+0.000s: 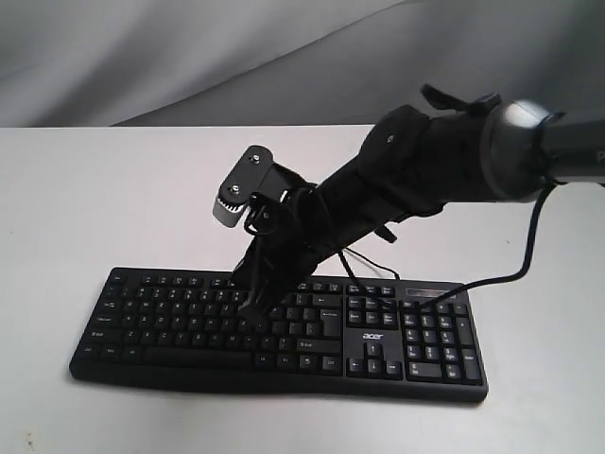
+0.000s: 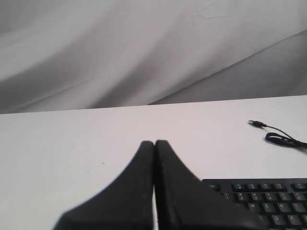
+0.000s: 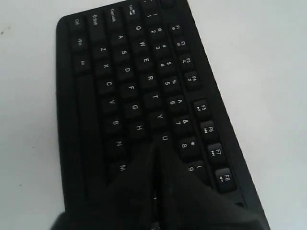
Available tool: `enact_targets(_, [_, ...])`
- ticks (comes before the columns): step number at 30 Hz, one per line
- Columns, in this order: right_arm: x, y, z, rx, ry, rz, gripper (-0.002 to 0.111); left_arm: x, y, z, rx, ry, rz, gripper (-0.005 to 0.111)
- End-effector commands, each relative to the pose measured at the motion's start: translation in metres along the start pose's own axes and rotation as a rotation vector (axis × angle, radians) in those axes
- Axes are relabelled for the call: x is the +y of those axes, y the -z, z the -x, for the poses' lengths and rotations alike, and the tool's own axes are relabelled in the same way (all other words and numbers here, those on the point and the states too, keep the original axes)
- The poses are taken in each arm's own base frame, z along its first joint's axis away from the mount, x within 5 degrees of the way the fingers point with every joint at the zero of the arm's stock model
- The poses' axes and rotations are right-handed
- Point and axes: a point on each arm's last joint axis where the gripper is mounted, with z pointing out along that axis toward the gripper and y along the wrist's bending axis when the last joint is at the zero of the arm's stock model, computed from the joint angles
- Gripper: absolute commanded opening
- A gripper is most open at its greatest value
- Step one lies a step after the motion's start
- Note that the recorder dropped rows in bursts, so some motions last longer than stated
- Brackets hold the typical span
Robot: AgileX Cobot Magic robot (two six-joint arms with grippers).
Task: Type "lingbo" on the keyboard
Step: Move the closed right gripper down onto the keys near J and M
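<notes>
Because the keyboard (image 1: 189, 326) lies flat on the white table (image 1: 113, 189) with its long axis running side to side in the exterior view, number pad toward the right, every letter of the word sits in the block left of the pad. The right gripper (image 1: 253, 307) reaches in from the right side and slants down onto the middle of that block. Its jaws are pressed together into a single blunt point, holding nothing. In the right wrist view that point (image 3: 157, 146) covers the keys just past U and H, about where J and I should be, with M and N showing beside it. Whether the tip is pressing a key or only hanging over it cannot be told.

The left gripper (image 2: 154, 143) also has its jaws together and empty. It hangs over bare table off the keyboard's Esc corner, well apart from the letters. Beyond it the keyboard's thin black cable (image 2: 283, 140) lies loose on the table, its plug end free.

So the right arm is clearly the nearer one. Any remaining letters call for short shifts along the rows, toward the pad for L and O, away from it for G and B. The risk is the broad tip catching two neighbouring keys at once.
</notes>
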Motion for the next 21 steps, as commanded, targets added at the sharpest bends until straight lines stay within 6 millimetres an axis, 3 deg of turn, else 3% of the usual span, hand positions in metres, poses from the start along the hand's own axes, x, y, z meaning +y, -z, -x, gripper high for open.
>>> enact_targets(1, [-0.004, -0.012, -0.008, 0.016, -0.023, 0.0, 0.0, 0.0, 0.0, -0.001, -0.006, 0.001, -0.006, 0.0])
enact_targets(10, [-0.004, -0.028, -0.026, 0.077, -0.031, 0.027, 0.0, 0.0, 0.0, -0.001, -0.006, 0.001, -0.006, 0.0])
enact_targets(21, [0.002, -0.031, -0.028, 0.096, 0.006, 0.05, 0.0, 0.0, 0.0, -0.001, -0.006, 0.001, -0.006, 0.0])
